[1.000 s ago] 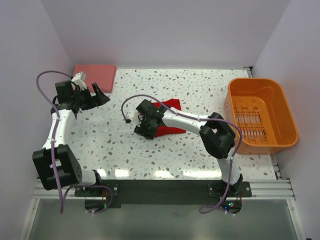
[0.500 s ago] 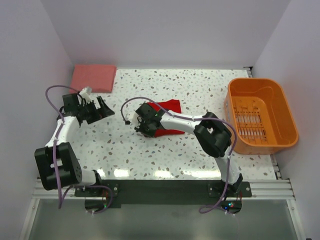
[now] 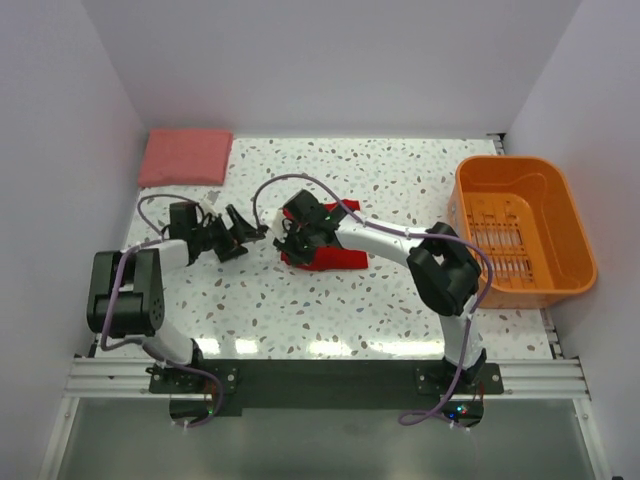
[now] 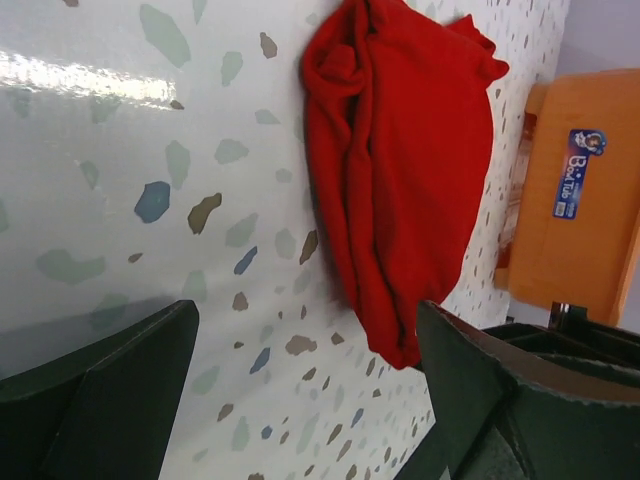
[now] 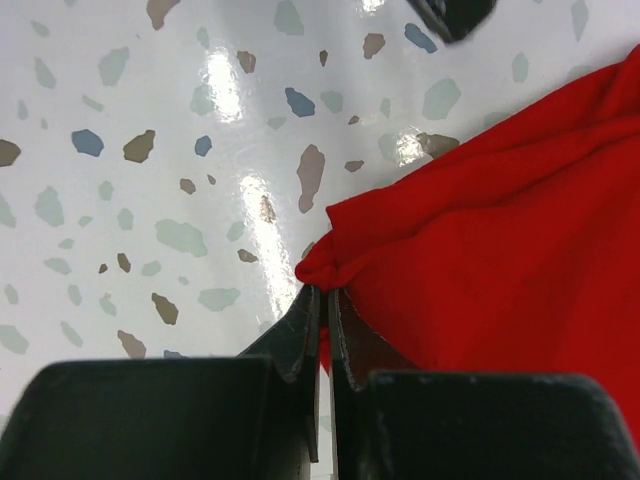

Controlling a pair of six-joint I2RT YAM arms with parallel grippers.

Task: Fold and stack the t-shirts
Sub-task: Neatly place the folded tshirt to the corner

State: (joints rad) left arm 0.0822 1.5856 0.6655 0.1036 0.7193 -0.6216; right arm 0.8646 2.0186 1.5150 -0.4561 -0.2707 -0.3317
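The red shirt (image 3: 330, 250) lies bunched on the table (image 3: 400, 310), well to the left of the basket (image 3: 520, 230), about mid-table. Its near-left corner, the end farthest from the basket, is the point that matters: the right gripper (image 3: 293, 238) has its fingers pressed together on a small fold there, seen in the right wrist view as a pinched ridge of cloth (image 5: 335, 268) at the fingertips (image 5: 305, 325).

The left gripper (image 3: 240, 232) sits just beyond that corner, farther again from the basket, fingers spread and pointing at the shirt with nothing between them. From its wrist view the shirt (image 4: 410, 170) stretches away ahead of the gap, towards the basket (image 4: 570, 200).

So the left arm is nearer a free edge, and I judge it must take a second corner to spread the cloth. The folded pink shirt (image 3: 185, 157) lies at the far corner, opposite the basket.
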